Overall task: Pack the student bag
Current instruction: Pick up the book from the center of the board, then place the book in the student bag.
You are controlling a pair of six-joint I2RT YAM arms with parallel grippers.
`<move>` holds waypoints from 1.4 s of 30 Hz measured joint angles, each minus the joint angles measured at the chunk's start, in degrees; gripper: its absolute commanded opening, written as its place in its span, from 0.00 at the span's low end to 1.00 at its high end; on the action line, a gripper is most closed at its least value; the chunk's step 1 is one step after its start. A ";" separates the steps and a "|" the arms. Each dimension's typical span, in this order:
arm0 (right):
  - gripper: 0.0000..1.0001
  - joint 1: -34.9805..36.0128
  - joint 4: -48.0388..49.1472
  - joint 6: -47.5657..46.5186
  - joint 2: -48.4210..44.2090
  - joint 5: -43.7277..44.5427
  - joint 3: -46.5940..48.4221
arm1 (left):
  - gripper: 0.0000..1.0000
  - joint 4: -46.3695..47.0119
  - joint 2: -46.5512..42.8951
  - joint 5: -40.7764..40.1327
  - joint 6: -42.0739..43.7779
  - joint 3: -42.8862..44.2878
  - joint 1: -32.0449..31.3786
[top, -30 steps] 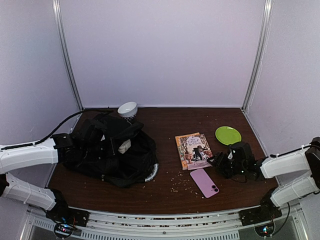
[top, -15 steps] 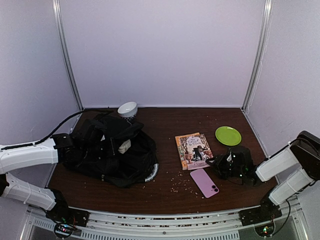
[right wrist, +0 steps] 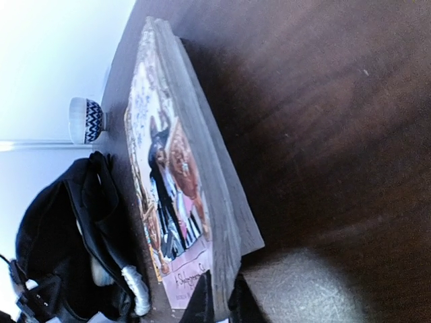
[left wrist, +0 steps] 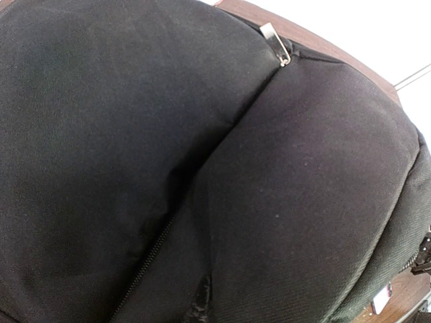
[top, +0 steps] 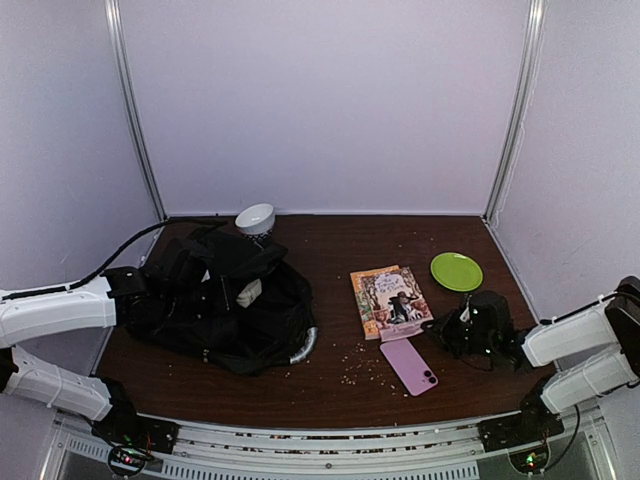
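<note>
At book (top: 392,298) corner | right end effector (right wrist: 219,308) now closed; book shifted

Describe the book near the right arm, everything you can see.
The book is a thin paperback, closed, its illustrated cover of pale pink and cream tones facing up, greyish page edges showing. It lies mid-right on the brown table. Its right edge looks slightly raised where the right pincer is shut on it. A pink phone lies right by its near edge.
</note>
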 measured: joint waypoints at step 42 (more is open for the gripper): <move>0.00 21.90 -18.69 -17.79 -2.69 -20.70 31.43 | 0.00 -7.02 -10.99 -0.74 7.52 2.14 0.37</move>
